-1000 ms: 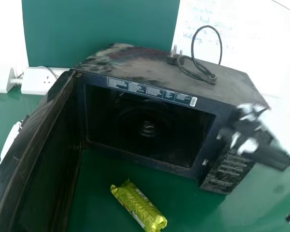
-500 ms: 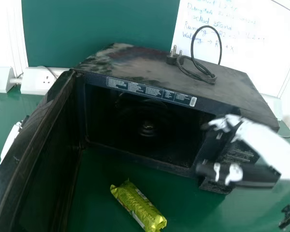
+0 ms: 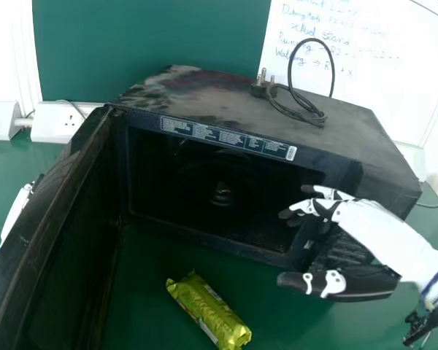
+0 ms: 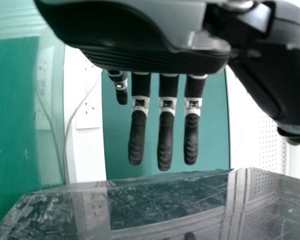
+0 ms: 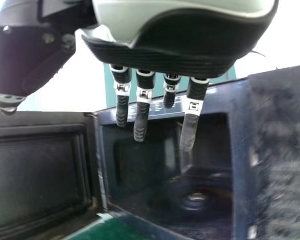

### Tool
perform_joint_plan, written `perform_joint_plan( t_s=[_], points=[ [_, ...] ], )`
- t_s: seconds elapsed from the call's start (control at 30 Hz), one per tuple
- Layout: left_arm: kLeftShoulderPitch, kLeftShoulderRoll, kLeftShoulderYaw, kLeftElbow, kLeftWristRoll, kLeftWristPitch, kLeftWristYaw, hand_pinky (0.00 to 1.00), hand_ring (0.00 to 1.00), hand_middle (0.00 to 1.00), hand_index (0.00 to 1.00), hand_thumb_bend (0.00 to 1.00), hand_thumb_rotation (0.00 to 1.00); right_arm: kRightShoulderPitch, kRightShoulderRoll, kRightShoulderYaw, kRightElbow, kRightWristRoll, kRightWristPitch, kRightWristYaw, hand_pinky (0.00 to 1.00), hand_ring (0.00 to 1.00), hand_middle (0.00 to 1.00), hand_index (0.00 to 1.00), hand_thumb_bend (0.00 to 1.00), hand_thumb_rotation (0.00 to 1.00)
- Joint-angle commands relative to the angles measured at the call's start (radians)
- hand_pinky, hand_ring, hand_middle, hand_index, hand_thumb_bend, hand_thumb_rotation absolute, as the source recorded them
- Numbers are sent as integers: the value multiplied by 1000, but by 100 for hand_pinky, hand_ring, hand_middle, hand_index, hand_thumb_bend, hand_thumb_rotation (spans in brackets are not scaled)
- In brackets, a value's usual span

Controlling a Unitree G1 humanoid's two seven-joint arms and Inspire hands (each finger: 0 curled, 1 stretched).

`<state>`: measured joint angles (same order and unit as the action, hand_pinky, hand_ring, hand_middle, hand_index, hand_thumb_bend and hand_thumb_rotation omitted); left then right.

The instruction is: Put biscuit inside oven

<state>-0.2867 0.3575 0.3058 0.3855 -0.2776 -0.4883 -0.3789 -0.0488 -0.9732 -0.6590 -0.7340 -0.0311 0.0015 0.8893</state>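
The biscuit packet (image 3: 210, 311), in a yellow-green wrapper, lies on the green table in front of the oven. The black oven (image 3: 328, 146) stands with its door (image 3: 51, 233) swung wide at the left; its dark cavity faces the camera. My right hand (image 3: 372, 230) is at the oven's right front, above and to the right of the packet, fingers extended and holding nothing. In the right wrist view the right hand (image 5: 142, 112) has straight fingers before the oven opening (image 5: 165, 160). My left hand (image 3: 14, 215) is beyond the door; in the left wrist view the left hand (image 4: 165, 135) has straight fingers.
A black power cable with its plug (image 3: 261, 86) lies coiled on the oven's top. White wall sockets (image 3: 56, 122) are behind at the left, and a whiteboard (image 3: 365, 73) with writing stands behind at the right.
My right hand has come in from the oven's right side toward the front of its opening, now lower and further left. The packet, oven and left hand have not visibly moved.
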Motion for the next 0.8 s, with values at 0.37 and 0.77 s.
perform_joint_plan(
  t_s=[0.37, 0.77],
  points=[
    [12, -3, -2, -27, 2, 12, 11, 31, 38, 43, 48, 52, 7, -13, -145, 74, -58, 30, 144, 56, 63, 73, 76, 86, 100, 73],
    [16, -6, -4, -41, 5, 21, 16, 31, 38, 42, 48, 52, 7, -212, -431, 324, -105, 106, 363, 123, 76, 82, 85, 92, 100, 66]
  ],
)
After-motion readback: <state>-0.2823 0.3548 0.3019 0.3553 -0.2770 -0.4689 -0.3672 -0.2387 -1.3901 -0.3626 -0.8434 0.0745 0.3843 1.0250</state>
